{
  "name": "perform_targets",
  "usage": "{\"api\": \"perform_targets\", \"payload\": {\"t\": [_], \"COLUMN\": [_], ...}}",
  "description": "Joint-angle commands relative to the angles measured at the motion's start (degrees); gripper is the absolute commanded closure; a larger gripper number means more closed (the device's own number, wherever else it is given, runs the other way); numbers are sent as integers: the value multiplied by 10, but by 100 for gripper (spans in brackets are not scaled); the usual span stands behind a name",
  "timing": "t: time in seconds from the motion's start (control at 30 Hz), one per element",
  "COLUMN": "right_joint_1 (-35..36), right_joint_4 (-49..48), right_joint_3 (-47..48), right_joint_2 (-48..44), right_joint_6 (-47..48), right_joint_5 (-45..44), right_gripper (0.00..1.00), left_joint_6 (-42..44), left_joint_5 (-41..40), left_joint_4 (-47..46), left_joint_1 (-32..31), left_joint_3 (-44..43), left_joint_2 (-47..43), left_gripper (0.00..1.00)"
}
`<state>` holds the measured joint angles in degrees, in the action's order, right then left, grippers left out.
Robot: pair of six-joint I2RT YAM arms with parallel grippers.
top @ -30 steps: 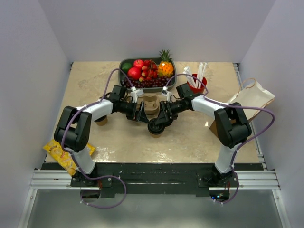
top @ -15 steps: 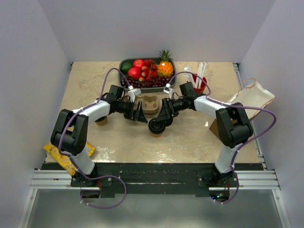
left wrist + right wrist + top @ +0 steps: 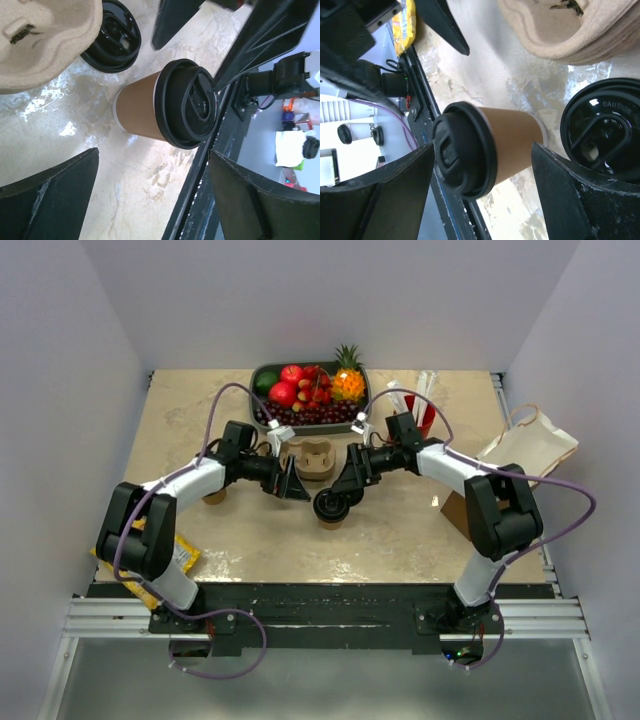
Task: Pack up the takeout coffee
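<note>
- The left jaws (image 3: 154,155) stand wide apart, and their two black fingers (image 3: 50,200) touch nothing.
- Just ahead of them, in line with the gap, is the takeout coffee (image 3: 167,110). It is a small kraft-brown paper cup with a round black plastic lid pressed on, standing upright on the beige marbled surface (image 3: 150,200).
- The right jaws (image 3: 482,147) are also spread wide and hold nothing. They face the left jaws from the other side, and the same cup sits ahead of their gap, apart from both fingers.
- Beside the cup, on the side nearer the right jaws, lies a second round black lid (image 3: 607,130). I cannot tell whether a cup is under it.
- Beyond both pairs of jaws, toward the far side, rests a tan moulded-cardboard cup carrier (image 3: 312,460) with two holes, just beside that second lid.
- Farther out past the carrier sits a dark tray (image 3: 253,392) heaped with red apples, grapes and a pineapple.
- Behind the right jaws, partly covered by the right arm, stands a taller red cup of white straws (image 3: 420,415).
- Farther out on that side, a white-and-tan paper bag (image 3: 530,445) lies at the edge of the surface.
- Well behind the left jaws, a yellow snack packet (image 3: 135,562) lies at the near corner.
</note>
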<state>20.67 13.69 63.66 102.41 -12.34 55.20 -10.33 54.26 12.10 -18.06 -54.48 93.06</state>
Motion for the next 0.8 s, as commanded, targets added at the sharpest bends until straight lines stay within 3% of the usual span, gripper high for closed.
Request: {"api": "perform_targets", "payload": {"t": [0.0, 0.13, 0.23, 0.4, 0.77], "right_joint_1": [-21, -22, -22, -22, -22], "right_joint_4": [41, 35, 20, 36, 17], "right_joint_3": [-2, -14, -13, 8, -2], "right_joint_2": [-54, -58, -58, -35, -30], "right_joint_6": [50, 63, 50, 57, 43], "right_joint_5": [12, -27, -68, -112, -98], "right_gripper": [19, 20, 24, 32, 33], "left_joint_6": [50, 136, 147, 108, 3], "left_joint_5": [-16, -53, -71, -80, -66], "left_joint_4": [23, 56, 60, 34, -28], "left_joint_1": [4, -10, -35, -71, -73], "left_joint_3": [3, 6, -7, -17, -43], "left_joint_2": [-43, -64, -66, -54, 7], "left_gripper": [6, 8, 8, 8, 9]}}
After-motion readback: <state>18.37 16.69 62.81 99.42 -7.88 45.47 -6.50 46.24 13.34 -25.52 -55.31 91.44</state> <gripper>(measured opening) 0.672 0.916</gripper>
